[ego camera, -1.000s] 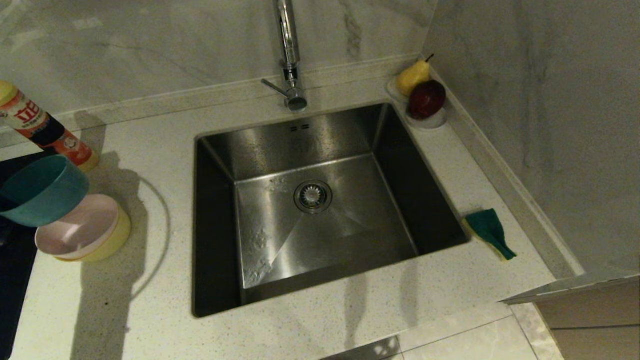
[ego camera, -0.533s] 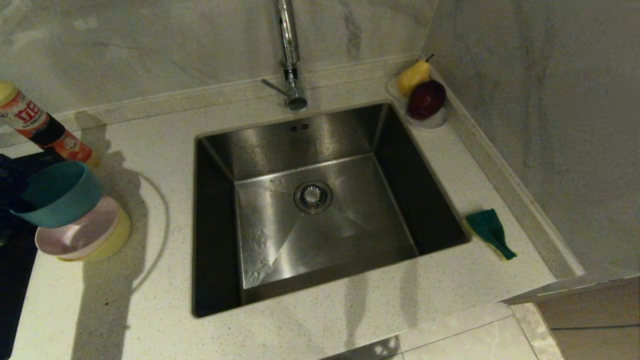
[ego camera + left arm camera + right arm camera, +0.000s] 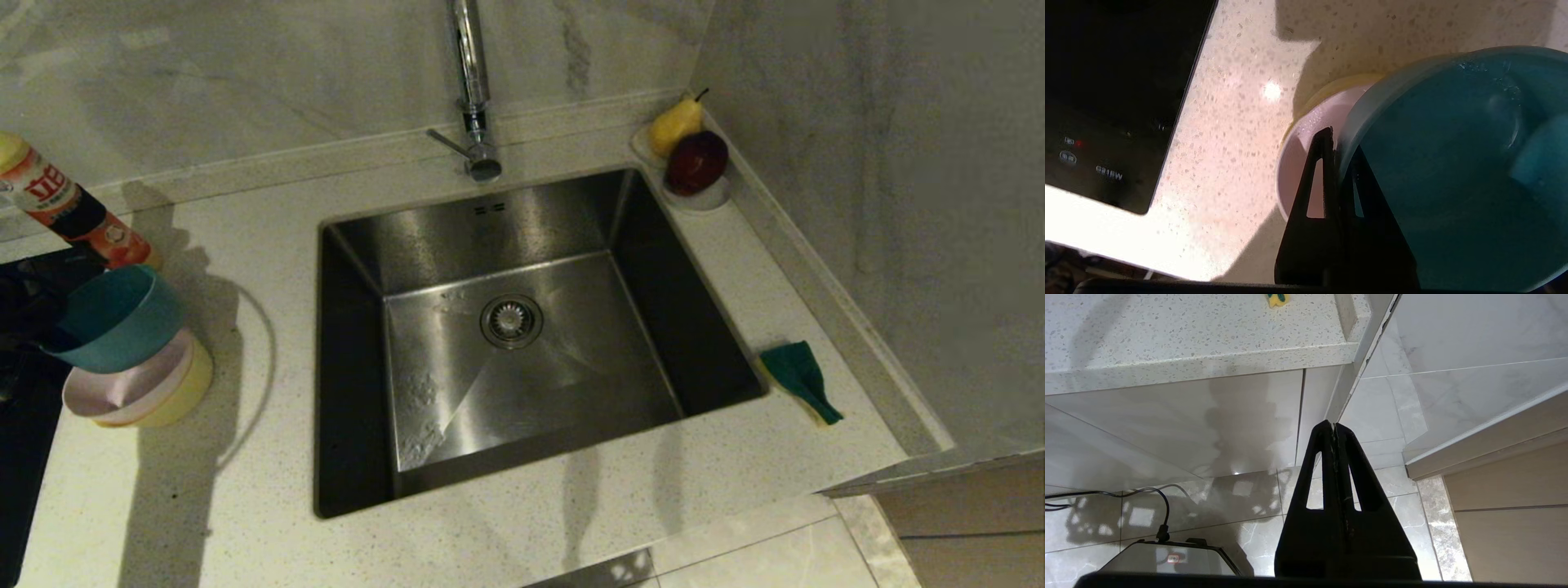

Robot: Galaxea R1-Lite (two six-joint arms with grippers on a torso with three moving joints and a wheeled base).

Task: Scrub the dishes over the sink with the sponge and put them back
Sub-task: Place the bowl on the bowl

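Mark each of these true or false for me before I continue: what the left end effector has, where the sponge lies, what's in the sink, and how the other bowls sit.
1. The left end effector is shut on the rim of the blue bowl. True.
2. The sponge lies inside the sink. False: it lies on the counter at the sink's right edge.
3. The pink bowl sits nested in the yellow bowl. True.
4. A bowl rests over the drain strainer. False: nothing lies in the basin.
5. The right end effector holds the sponge. False: it is shut on nothing, parked below counter level.
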